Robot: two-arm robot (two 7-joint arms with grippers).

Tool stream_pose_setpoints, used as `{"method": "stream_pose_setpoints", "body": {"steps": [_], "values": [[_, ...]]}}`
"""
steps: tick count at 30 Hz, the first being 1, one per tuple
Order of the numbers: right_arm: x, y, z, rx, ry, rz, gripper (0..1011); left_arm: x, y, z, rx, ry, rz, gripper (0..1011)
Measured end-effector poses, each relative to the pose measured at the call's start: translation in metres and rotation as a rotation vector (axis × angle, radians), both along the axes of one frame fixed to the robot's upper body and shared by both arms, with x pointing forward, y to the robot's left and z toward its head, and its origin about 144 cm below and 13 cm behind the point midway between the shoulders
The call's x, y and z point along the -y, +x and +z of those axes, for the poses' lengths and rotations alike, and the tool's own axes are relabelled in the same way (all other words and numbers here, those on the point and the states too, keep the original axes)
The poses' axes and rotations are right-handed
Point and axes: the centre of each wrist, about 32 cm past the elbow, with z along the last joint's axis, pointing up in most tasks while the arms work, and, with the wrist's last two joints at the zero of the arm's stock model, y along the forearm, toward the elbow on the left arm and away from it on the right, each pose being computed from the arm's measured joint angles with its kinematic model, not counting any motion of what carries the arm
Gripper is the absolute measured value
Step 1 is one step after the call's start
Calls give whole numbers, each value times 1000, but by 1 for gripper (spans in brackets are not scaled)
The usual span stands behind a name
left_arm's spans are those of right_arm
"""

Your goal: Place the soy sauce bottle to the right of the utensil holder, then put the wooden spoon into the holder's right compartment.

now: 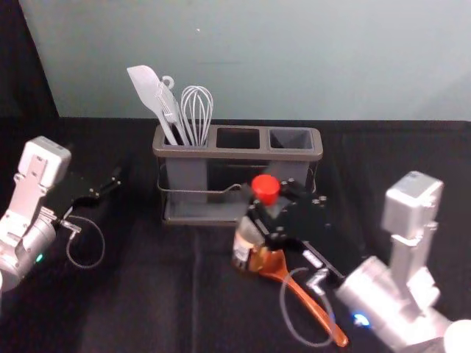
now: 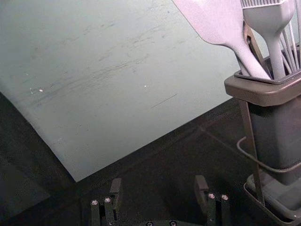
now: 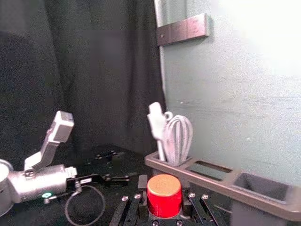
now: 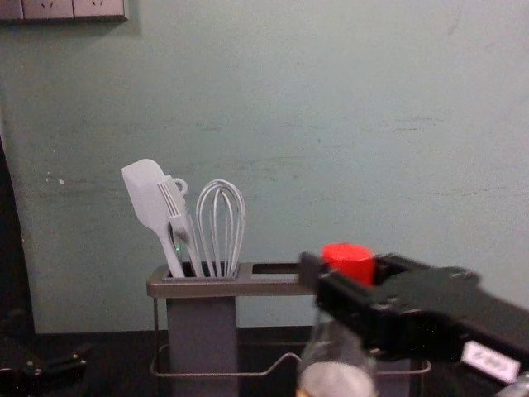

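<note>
My right gripper [image 1: 266, 215] is shut on the soy sauce bottle [image 1: 245, 248] just below its red cap, in front of the utensil holder [image 1: 238, 153]. The bottle is upright; whether its base touches the table, I cannot tell. In the right wrist view the red cap [image 3: 164, 195] rises between the fingers of the right gripper [image 3: 163, 184]. The chest view has the bottle [image 4: 337, 364] before the holder's right part. The orange-brown wooden spoon [image 1: 305, 298] lies on the table, its bowl beside the bottle. My left gripper [image 1: 116, 182], parked left of the holder, is open [image 2: 158, 190].
A spatula [image 1: 150, 90], a brush-like tool and a whisk [image 1: 196, 110] stand in the holder's left compartment. Its middle and right compartments hold no utensils. A pale wall [image 1: 294, 59] rises behind the black-covered table [image 1: 140, 301]. The right arm's cable loop hangs over the spoon's handle.
</note>
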Motion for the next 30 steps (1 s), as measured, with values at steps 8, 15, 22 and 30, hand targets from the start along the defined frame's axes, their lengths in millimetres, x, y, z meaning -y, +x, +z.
{"method": "stream_pose_setpoints", "body": {"steps": [8, 15, 22, 30], "values": [[37, -6, 7, 15, -15, -68, 390, 0, 0, 0, 0, 0, 0, 1000], [70, -9, 7, 10, -21, -167, 390, 0, 0, 0, 0, 0, 0, 1000], [96, 1, -1, 4, -45, -280, 392, 0, 0, 0, 0, 0, 0, 1000], [104, 31, -10, 19, -56, -303, 392, 0, 0, 0, 0, 0, 0, 1000]]}}
